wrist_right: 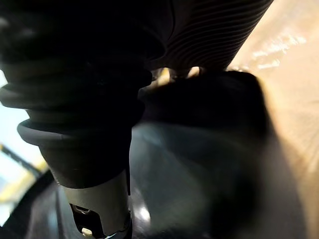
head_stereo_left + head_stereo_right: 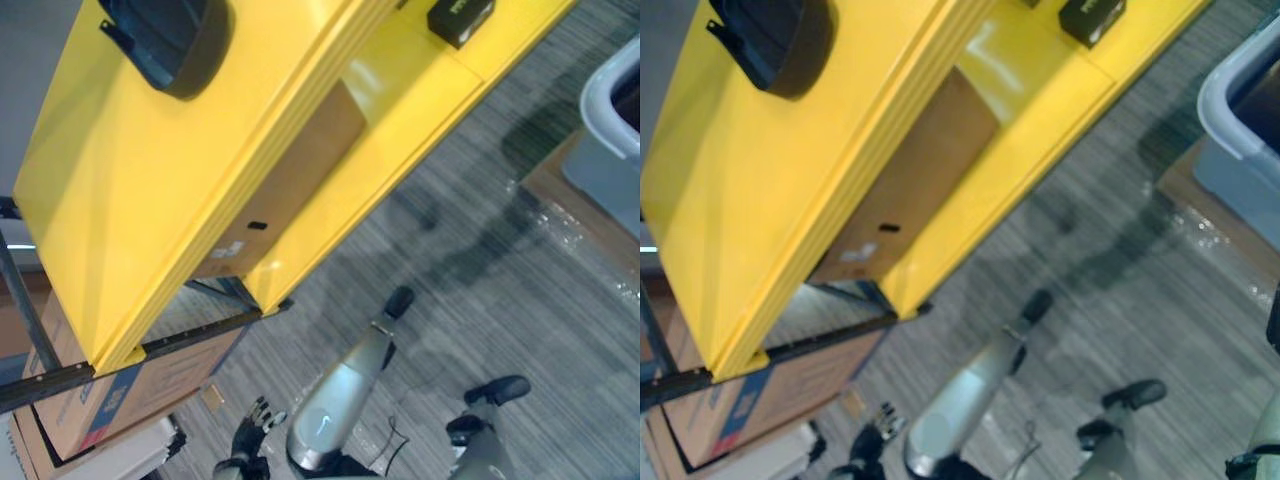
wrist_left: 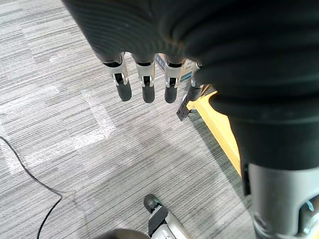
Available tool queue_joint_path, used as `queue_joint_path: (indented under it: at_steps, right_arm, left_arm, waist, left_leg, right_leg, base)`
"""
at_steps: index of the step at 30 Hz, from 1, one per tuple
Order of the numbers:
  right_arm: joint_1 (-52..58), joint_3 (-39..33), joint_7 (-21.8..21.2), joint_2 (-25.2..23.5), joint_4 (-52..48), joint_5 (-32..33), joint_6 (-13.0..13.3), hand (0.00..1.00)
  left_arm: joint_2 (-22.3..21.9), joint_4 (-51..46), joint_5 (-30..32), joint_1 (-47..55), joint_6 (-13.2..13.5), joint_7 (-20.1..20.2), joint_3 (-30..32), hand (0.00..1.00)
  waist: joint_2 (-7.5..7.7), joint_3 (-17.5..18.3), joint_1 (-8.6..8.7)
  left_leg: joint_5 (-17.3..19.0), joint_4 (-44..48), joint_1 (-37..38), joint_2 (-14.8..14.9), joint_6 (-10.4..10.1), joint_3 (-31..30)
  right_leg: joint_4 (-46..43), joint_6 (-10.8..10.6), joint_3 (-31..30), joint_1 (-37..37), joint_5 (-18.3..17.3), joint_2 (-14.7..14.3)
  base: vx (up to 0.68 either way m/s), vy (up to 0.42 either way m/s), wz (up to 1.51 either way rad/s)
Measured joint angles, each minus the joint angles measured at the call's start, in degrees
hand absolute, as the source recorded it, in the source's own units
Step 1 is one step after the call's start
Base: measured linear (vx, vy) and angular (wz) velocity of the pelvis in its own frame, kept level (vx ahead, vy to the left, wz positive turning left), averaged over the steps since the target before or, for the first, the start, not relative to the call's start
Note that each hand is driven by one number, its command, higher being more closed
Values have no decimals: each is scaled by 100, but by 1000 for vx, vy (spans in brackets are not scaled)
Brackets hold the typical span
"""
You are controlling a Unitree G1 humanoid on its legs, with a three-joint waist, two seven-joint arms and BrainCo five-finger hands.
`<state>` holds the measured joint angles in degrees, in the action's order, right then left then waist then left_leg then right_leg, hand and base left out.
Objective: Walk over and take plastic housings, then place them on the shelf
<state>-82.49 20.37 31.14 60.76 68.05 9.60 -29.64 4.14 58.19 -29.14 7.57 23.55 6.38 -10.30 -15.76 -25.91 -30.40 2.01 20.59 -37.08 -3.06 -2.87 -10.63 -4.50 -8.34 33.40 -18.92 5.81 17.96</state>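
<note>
Yellow metal shelf (image 2: pixel 150 200) stands at our left, and one black rounded plastic housing (image 2: pixel 170 40) lies on its top board. Our left hand (image 3: pixel 144 82) hangs released, fingers straight and empty, above the grey striped carpet (image 3: pixel 75 149). Our right hand (image 1: pixel 84 99) sits against a dark glossy shape, and we cannot tell whether it grips anything. For the next housing we should probably step in squarely and set it on the bare yellow board beside the first. The shelf's front lip and the black crossbar (image 2: pixel 150 350) jut towards us. A grey plastic bin (image 2: pixel 615 100) bounds the right, with open carpet between.
</note>
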Motion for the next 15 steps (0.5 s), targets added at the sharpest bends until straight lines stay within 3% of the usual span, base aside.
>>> queue_joint_path:
  at_steps: [1, 6, 15]
  right_arm:
    - [-63, 1, -21, 2, 26, -122, -175, 100]
    - [-228, 17, -421, 18, 57, -900, -913, 100]
    - [-290, -10, -1406, 243, 279, -2233, -1333, 100]
  left_arm:
    - [18, 0, -23, 1, 3, 20, 0, 0]
    - [126, 0, -32, 40, 3, 89, -1, 0]
    - [300, -16, -233, 40, 24, 121, 5, 0]
  waist:
    - [0, 0, -26]
    - [0, 0, -35]
    - [1, 0, -31]
  left_leg:
    - [0, -3, -1, 0, 0, -1]
    - [7, -5, -8, 0, 10, -16]
    - [7, -19, -9, 0, 10, -18]
  right_leg:
    - [4, 0, 10, 5, 0, 0]
    - [20, 0, 94, 33, 0, -1]
    - [95, 0, 151, 87, 1, -21]
  base:
    - [-65, 15, 3]
    - [-54, 14, 3]
    - [-56, 13, 2]
